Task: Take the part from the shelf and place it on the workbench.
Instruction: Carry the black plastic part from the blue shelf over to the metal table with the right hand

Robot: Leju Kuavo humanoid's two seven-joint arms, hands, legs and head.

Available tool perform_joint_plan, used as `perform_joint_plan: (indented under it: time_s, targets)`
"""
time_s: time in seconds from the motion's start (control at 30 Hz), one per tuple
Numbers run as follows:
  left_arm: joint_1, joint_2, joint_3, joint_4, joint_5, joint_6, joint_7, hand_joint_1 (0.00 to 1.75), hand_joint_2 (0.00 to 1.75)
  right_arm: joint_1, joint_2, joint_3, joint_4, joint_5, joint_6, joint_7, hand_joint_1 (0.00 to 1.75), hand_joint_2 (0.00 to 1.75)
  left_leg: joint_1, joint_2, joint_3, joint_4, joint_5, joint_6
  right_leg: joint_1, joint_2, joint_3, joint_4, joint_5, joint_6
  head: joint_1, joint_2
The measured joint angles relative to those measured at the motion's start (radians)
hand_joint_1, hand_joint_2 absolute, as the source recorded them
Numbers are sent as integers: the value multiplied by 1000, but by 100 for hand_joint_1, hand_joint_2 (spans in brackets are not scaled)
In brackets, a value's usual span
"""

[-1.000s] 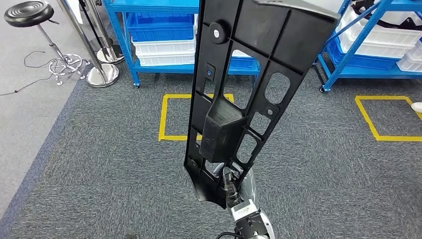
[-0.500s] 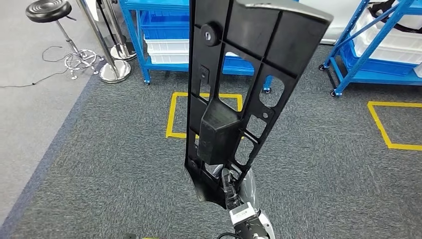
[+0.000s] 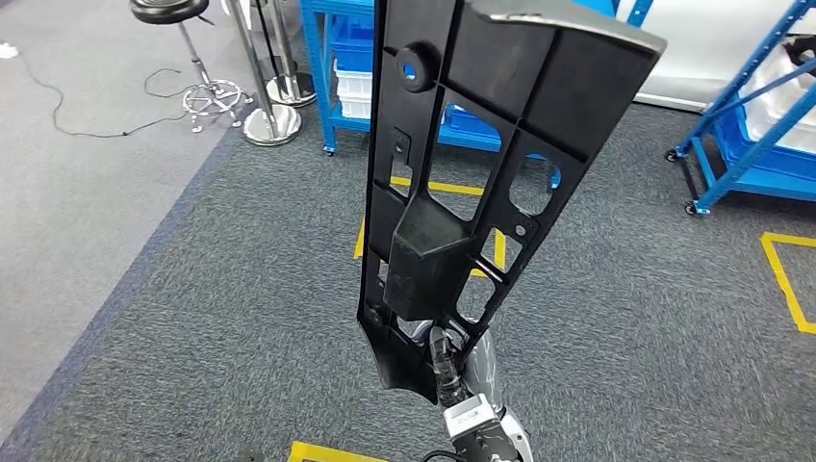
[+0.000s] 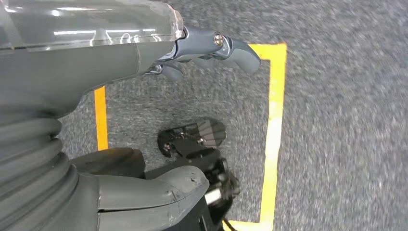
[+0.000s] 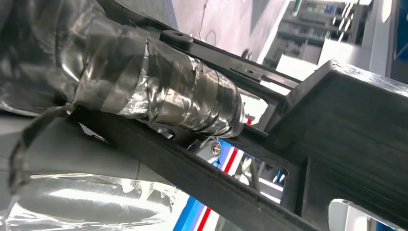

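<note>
The long black ribbed plastic panel (image 3: 462,192) is held upright over the carpet by its near end in the right hand (image 3: 445,358), fingers clamped through an opening (stiff, light, probably top-heavy), while the left hand (image 4: 211,50) hangs empty, fingers loosely curled.

Black part (image 3: 462,183) showing ribbed cut-outs; grey speckled carpet (image 3: 221,318) wearing yellow tape squares (image 3: 784,279); blue shelf (image 3: 337,67) carrying white bins (image 3: 354,104); black-seated chrome stool (image 3: 188,48).
</note>
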Motion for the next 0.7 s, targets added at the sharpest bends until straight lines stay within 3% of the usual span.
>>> perform_joint_plan:
  time_s: [0.03,0.1,0.13,0.17,0.2,0.27,0.3,0.33,0.4,0.47,0.53,0.6,0.67,0.7]
  targets:
    - [0,0,0,0,0,0,0,0,175,0,0,0,-1,0,0,0,175,0,1,-9,-2,-1,5,8,-3,20,-14,34,-26,4,0,0]
    - [-1,0,0,0,0,0,1,0,175,2,-1,-1,-2,0,0,0,175,0,0,-28,-9,-1,12,17,-5,62,-70,159,-101,8,0,0]
    - [-1,0,0,0,0,0,2,0,175,3,-1,-1,-2,0,0,0,175,0,-1,-38,-12,-1,14,19,-4,72,-99,224,-128,8,0,0]
    - [0,0,0,0,0,0,3,0,175,4,-1,-1,-2,0,0,0,175,0,-3,-51,-14,0,15,20,-3,76,-118,264,-137,6,0,0]
    - [1,0,0,0,0,0,4,0,175,5,-1,-2,-2,0,1,0,175,0,-4,-64,-14,0,16,20,-1,78,-118,263,-122,2,0,0]
    - [2,0,0,0,0,0,5,0,175,5,-1,-2,-2,1,3,0,175,0,-8,-92,-13,1,17,19,3,96,-67,153,-50,-15,0,0]
    - [2,-3,0,0,-1,0,6,0,175,5,-2,-2,-3,1,4,0,175,0,-8,-104,-14,1,18,17,5,122,-34,82,-19,-28,-1,0]
    - [1,-5,0,1,-1,0,6,0,175,6,-2,-2,-4,1,5,0,175,0,-6,-116,-16,1,19,13,8,145,-11,27,3,-40,0,0]
    - [0,-10,0,1,-2,0,7,0,175,8,-2,-2,-6,1,6,0,175,0,1,-135,-24,0,25,0,13,167,4,-16,12,-54,2,0]
    - [1,-10,0,1,-4,0,7,0,175,8,-1,-2,-8,2,8,0,175,0,2,-145,-31,-2,28,-12,12,143,8,-29,20,-53,4,0]
    - [2,-10,0,1,-4,0,7,0,175,8,0,-2,-8,2,11,-1,175,0,-3,-103,-48,30,5,-19,4,117,17,-48,27,-53,3,0]
    - [-1,-10,-1,1,-5,0,7,0,175,9,0,-2,-8,2,12,-1,175,0,-3,-48,-101,140,-56,-26,3,86,21,-54,29,-56,2,0]
    - [-2,-9,-2,1,-6,0,7,0,175,9,0,-2,-8,2,13,-1,175,0,1,-34,-158,255,-99,-35,4,54,17,-48,25,-57,2,0]
    - [-1,-9,-2,1,-7,0,7,0,175,9,0,-2,-8,2,13,-1,175,0,2,-31,-163,269,-95,-39,4,40,15,-44,22,-56,2,0]
